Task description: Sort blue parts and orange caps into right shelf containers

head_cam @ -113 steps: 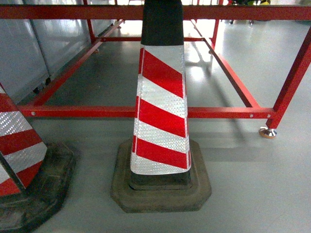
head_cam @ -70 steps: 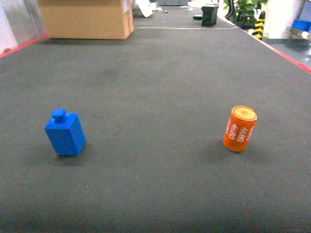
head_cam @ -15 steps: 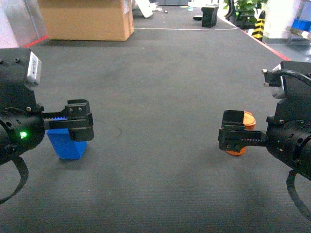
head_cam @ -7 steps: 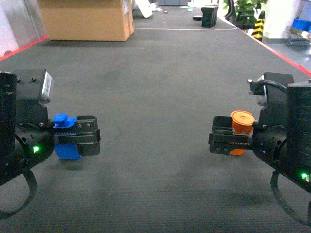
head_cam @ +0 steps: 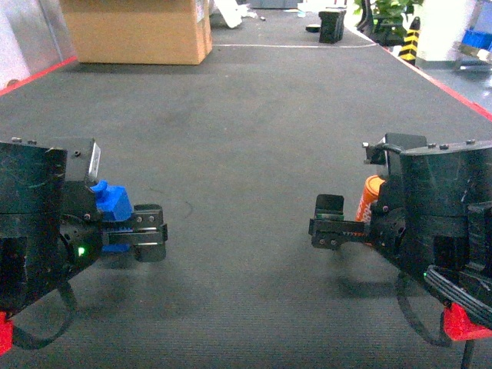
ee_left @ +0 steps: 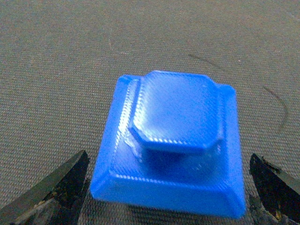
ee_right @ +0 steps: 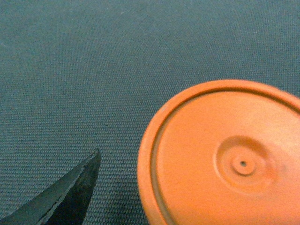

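Observation:
A blue part (head_cam: 114, 203) stands on the dark mat at the left. My left gripper (head_cam: 117, 231) is open and straddles it. In the left wrist view the blue part (ee_left: 173, 140) fills the middle, with one black fingertip (ee_left: 61, 187) at its left and the other fingertip (ee_left: 274, 185) at its right. An orange cap (head_cam: 370, 196) stands at the right, mostly hidden behind my right gripper (head_cam: 367, 227). In the right wrist view the cap's round top (ee_right: 225, 159) is close below. One finger (ee_right: 70, 197) stands apart at its left and the other is out of frame. The right shelf containers show at the top right of the head view.
A cardboard box (head_cam: 137, 31) stands at the back left of the mat (head_cam: 246, 138). A black object (head_cam: 332, 23) sits at the far end. Red edging (head_cam: 453, 84) runs along the mat's right side. A striped post and plants stand beyond it.
The head view went from a traffic cone on the floor to the mat. Both arms then came in and sank over the blue part and the orange cap, and now straddle them.

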### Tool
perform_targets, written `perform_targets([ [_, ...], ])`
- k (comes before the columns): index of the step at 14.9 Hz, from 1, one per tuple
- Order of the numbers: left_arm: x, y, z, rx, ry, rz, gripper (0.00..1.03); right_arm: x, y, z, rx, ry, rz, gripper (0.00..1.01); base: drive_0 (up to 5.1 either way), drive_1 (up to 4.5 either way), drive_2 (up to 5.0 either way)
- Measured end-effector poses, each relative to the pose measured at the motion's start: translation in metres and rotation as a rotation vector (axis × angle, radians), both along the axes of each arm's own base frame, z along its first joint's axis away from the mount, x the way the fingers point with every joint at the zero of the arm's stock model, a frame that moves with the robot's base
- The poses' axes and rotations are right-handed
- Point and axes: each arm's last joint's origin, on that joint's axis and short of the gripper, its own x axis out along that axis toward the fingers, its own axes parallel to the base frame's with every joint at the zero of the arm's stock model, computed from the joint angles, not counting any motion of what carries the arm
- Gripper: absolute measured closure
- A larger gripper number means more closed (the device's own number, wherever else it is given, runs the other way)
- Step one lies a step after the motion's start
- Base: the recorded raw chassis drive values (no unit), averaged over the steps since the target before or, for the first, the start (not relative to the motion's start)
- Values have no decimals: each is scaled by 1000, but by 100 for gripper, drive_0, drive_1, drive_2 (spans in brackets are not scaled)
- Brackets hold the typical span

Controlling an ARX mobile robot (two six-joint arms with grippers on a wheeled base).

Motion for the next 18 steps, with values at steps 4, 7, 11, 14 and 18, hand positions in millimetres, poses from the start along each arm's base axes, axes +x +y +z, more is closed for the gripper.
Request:
perform_targets([
  [4,14,4,-10,-36,-10,64,33,4,3,-6,-6,2,-48,38,0,0,0],
  [7,9,5,3,-83,-66,88,60,-10,-6,-3,-33,-35,-51,55,0,0,0],
  [11,-3,7,29,-104,-171,87,60,-25,-12,27,-28,-133,-48,55,0,0,0],
  [14,-36,9,57,-50,-285,100,60,-54,-22,58,-28,-227,-56,55,0,0,0],
  [18,-137,25,99,89,-404,189,60,-160,-56,103,-82,-300,-112,55,0,0,0],
])
